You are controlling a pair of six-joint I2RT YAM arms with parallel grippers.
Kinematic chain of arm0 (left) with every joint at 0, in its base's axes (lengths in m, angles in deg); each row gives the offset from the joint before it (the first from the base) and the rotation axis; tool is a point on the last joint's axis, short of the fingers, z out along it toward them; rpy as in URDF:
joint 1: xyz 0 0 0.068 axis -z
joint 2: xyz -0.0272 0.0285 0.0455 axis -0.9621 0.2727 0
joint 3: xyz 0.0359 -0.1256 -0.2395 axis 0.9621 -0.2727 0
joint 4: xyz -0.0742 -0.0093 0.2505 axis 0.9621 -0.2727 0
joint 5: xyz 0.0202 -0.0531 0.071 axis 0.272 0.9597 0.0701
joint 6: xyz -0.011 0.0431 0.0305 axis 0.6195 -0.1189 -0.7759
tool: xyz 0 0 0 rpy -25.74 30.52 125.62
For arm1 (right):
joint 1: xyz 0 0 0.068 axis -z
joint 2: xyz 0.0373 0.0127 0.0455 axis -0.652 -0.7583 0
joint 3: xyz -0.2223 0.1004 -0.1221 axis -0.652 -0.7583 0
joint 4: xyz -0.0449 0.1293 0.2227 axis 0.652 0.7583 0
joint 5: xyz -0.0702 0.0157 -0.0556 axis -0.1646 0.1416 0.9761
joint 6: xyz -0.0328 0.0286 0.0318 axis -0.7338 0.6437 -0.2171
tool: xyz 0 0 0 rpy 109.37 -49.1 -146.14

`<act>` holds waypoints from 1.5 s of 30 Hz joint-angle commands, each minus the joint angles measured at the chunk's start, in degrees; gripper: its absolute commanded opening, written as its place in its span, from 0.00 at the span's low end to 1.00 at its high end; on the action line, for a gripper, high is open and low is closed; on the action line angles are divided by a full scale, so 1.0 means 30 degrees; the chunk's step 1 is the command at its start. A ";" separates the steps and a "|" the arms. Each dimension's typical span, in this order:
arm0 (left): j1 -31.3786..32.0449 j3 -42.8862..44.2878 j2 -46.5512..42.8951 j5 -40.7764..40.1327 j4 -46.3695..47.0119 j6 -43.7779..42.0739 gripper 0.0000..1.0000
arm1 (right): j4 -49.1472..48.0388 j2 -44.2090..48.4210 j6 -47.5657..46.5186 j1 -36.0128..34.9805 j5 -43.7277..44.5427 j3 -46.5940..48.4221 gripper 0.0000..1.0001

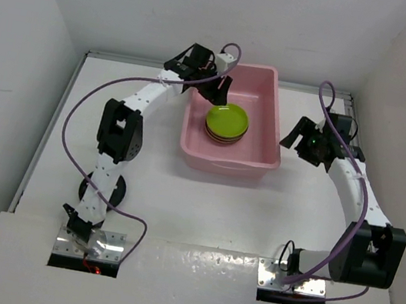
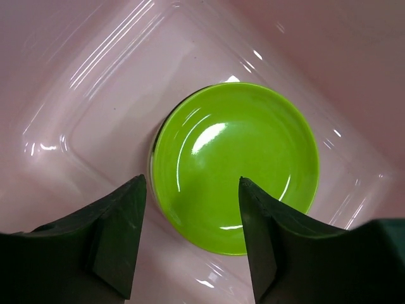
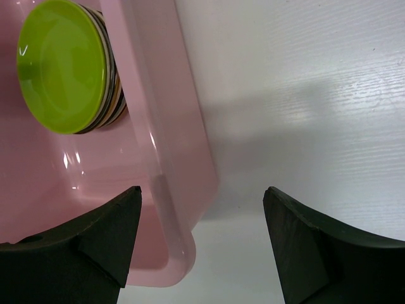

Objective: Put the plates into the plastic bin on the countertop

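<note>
The large pink rectangular plastic bin (image 1: 226, 164) sits mid-table on the flat white countertop (image 1: 176, 218). Inside it is a stack of small round plates (image 1: 227, 122), with a glossy lime-green plate (image 2: 235, 166) on top. The right wrist view shows dark, cream and brown banded rims underneath it. A dark round plate still lies on the countertop at the front left, so the loading looks unfinished.

The left gripper (image 2: 191, 190) hangs inside the bin, directly above the stack. Its two dark fingers are spread apart with nothing between them and they are not touching the plate. The right gripper (image 3: 202, 193) waits outside the bin's right wall, raised well above the bare countertop. Its jaws are wide apart and it holds nothing.

On handling, these plates look rigid and slick, and the glaze throws back hard highlights. They would probably chip if knocked, and one could slip out of a flat pinch. One plate should be light, but the whole stack would be hefty. The raised rim looks like the best place to take hold, with one finger over the lip and one under it.

No brand, label or lettering can be read on the plates, the bin or the arms.
</note>
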 commanded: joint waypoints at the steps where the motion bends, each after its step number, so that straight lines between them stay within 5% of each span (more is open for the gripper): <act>1: -0.0236 0.0942 -0.1642 -0.0217 0.0015 -0.0357 0.63 | -0.0061 0.0554 -0.0227 0.0007 0.0244 0.0961 0.77; 7: -0.3720 -0.0398 -0.6505 -0.0217 -0.2149 -0.3016 0.87 | 0.0960 0.1023 -0.1483 -0.0432 0.0916 0.1371 0.77; 11: -0.7499 -0.5458 -1.0460 -0.1942 -0.5577 -0.8861 0.88 | 0.1548 0.1431 -0.2305 -0.1223 0.1386 0.1109 0.78; 12: -0.9044 -0.8633 -1.1281 -0.2787 -0.6482 -0.9897 0.85 | 0.1550 0.1492 -0.2510 -0.1282 0.1532 0.0963 0.78; 15: -1.0754 -1.5342 -1.3861 -0.5858 -0.6491 -1.2590 0.78 | 0.1171 0.1843 -0.2571 -0.1692 0.1914 0.0318 0.78; 19: -1.3563 -2.0962 -1.6236 -0.5580 -0.5116 -1.3863 0.78 | 0.0847 0.1844 -0.2483 -0.2220 0.1622 -0.0239 0.78; 25: -1.5415 -2.3630 -1.6650 -0.4290 -0.4911 -1.3863 0.74 | 0.0759 0.2077 -0.2308 -0.3011 0.1416 -0.0591 0.78; 33: -1.5417 -2.5306 -1.3491 -0.3854 -0.2624 -1.2488 0.74 | 0.1255 0.3306 -0.2541 -0.3127 0.2031 -0.1500 0.78; 38: -1.3605 -2.5100 -1.2111 -0.2590 -0.2624 -1.2486 0.57 | 0.1492 0.3953 -0.2717 -0.3040 0.2645 -0.1762 0.78; 43: -1.3511 -2.3933 -1.0705 -0.2621 -0.2624 -1.0879 0.12 | 0.1609 0.4362 -0.2454 -0.3011 0.2617 -0.2055 0.78; 45: -1.3718 -2.3259 -1.0527 -0.2356 -0.2798 -1.0466 0.04 | 0.1580 0.4422 -0.2395 -0.3070 0.2617 -0.2144 0.78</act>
